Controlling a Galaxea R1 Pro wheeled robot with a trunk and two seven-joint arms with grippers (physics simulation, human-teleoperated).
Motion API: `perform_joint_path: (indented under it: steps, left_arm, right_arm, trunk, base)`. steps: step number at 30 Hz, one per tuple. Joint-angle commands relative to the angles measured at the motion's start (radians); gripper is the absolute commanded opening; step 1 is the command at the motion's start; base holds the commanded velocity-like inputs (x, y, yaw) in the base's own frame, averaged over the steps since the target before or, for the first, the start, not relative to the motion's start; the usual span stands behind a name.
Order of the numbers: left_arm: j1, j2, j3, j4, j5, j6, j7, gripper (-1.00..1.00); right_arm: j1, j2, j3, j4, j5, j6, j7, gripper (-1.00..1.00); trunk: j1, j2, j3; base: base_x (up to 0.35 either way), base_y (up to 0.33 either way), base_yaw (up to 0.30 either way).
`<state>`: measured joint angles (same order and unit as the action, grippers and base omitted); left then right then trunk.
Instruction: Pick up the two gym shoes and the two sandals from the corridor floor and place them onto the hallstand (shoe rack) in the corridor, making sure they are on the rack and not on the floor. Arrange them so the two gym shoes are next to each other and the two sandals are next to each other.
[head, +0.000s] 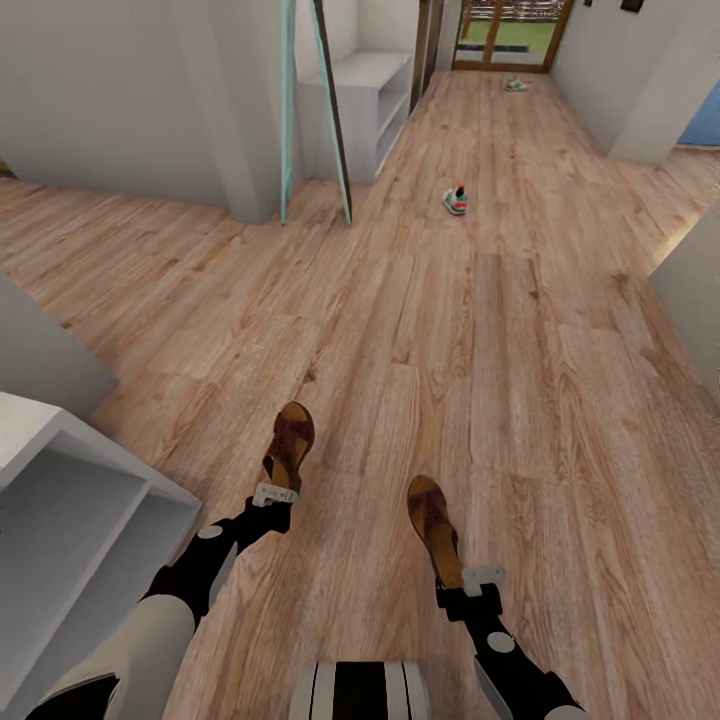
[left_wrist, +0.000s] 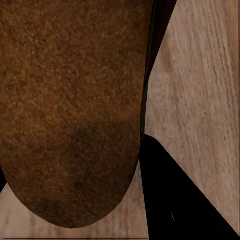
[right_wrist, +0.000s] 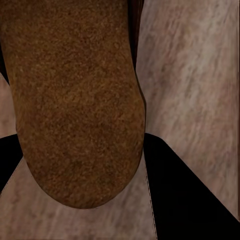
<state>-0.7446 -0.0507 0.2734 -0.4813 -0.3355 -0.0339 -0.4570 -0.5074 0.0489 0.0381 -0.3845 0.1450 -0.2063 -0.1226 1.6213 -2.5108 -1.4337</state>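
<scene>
Fingers: each gripper clamps one sandal's heel — left (head: 274, 493) on left sandal (head: 290, 440), right (head: 480, 575) on right sandal (head: 432, 525) | handling: probably light, flat, fairly stiff; heel grip suits.

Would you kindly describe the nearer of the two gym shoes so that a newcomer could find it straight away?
Look along the wood-plank corridor floor toward the glazed door at its far end. Roughly midway, just short of the white shelf unit on the left wall, the nearer gym shoe stands alone. It is white with green and red-orange accents, unlike the brown sandals, and looks larger than the farther gym shoe by the door.
</scene>
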Motion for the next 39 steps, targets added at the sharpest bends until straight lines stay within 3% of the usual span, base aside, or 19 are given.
perform_joint_path:
  steps: [1,7,9,11,14,19,24,32,36,39]
  left_arm:
    - [0.003,-0.001,0.008,0.001,-0.014,-0.006,-0.007,-1.0]
    - [0.046,0.002,0.011,-0.003,-0.014,-0.007,-0.006,-1.0]
    - [0.088,0.02,0.012,0.004,-0.013,-0.009,0.007,-1.0]
    - [0.126,0.023,0.013,0.006,-0.012,-0.01,0.039,-1.0]
    - [0.154,0.024,0.013,0.009,-0.011,-0.013,0.064,-1.0]
    - [0.195,0.023,0.015,0.015,-0.009,-0.055,0.107,-1.0]
    - [0.237,0.023,0.016,0.017,-0.007,-0.095,0.172,-1.0]
    - [0.302,0.022,0.022,0.023,0.0,-0.113,0.298,-1.0]
    - [0.334,0.022,0.043,0.024,0.038,-0.127,0.316,-1.0]
    - [0.368,0.022,0.056,0.028,0.08,-0.176,0.319,-1.0]
  right_arm:
    - [0.0,0.0,0.004,0.001,0.006,-0.001,-0.009,-1.0]
    - [0.0,-0.002,0.0,-0.001,0.007,-0.001,-0.012,-1.0]
    - [0.0,-0.025,-0.002,-0.001,0.006,-0.017,-0.014,-1.0]
    - [0.0,-0.066,-0.001,0.003,0.006,-0.06,-0.014,-1.0]
    - [0.0,-0.1,0.0,0.011,0.005,-0.077,-0.013,-1.0]
    - [0.001,-0.131,0.0,0.06,0.003,-0.091,-0.013,-1.0]
    - [0.004,-0.139,-0.001,0.124,0.002,-0.144,-0.013,-1.0]
    - [0.033,-0.141,0.0,0.264,0.001,-0.368,-0.013,-1.0]
    - [0.038,-0.142,-0.001,0.308,0.0,-0.416,-0.013,-1.0]
    - [0.042,-0.142,-0.001,0.326,0.0,-0.433,-0.012,-1.0]
  trunk:
    - [-0.001,0.0,0.003]
    - [-0.003,0.001,0.027]
    - [-0.004,0.002,0.036]
    - [-0.005,0.002,0.046]
    - [-0.006,0.003,0.062]
    - [-0.009,0.004,0.089]
    - [-0.011,0.005,0.115]
    - [-0.015,0.007,0.158]
    - [-0.016,0.008,0.18]
    - [-0.018,0.009,0.196]
  base:
    - [0.0,0.0,0.0]
    - [0.0,0.0,0.0]
    - [0.0,0.0,-0.014]
    - [0.0,0.0,-0.079]
    - [0.0,0.0,-0.099]
    - [0.0,0.0,-0.113]
    - [0.0,0.0,-0.117]
    - [0.0,0.0,-0.118]
    - [0.0,0.0,-0.118]
    - [0.0,0.0,-0.118]
